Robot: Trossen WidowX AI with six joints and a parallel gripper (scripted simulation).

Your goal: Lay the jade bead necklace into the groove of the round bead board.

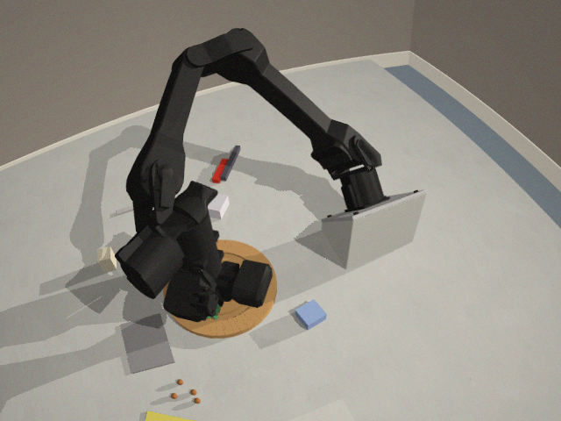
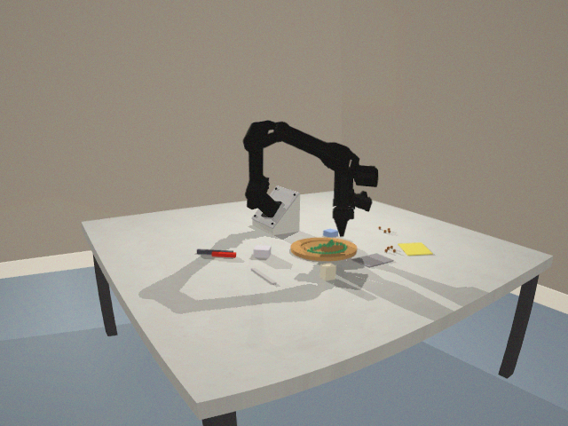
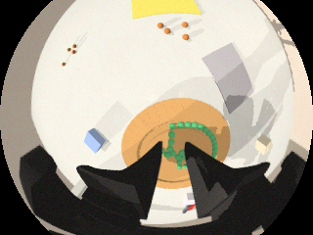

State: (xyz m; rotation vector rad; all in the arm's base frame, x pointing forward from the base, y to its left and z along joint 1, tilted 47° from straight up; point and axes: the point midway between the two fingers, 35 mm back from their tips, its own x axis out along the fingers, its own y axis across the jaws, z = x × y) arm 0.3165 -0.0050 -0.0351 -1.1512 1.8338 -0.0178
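The round bead board [image 1: 217, 331] [image 2: 295, 251] [image 3: 134, 132] is a flat orange-brown wooden disc with a circular groove. The jade bead necklace [image 2: 331, 243] [image 3: 188, 124] lies on it as a green D-shaped loop. Its right side curves near the groove; its left side runs straight across the board's middle and bunches up near the fingertips. My gripper [image 2: 342, 235] [image 3: 173, 143] is partly open, pointing down above the board, with a narrow gap between the tips and nothing visibly held. The right finger hides some lower beads. In the top view the arm covers the fingers and most of the necklace.
A blue block [image 1: 310, 314] [image 3: 94, 140], a cream block [image 1: 107, 259] [image 3: 263, 144] and a grey pad [image 1: 149, 348] [image 3: 225, 69] surround the board. A white block [image 2: 262, 251], a red marker [image 2: 224, 254], small orange balls [image 3: 167, 30] and a yellow sheet [image 2: 414, 248] lie farther off.
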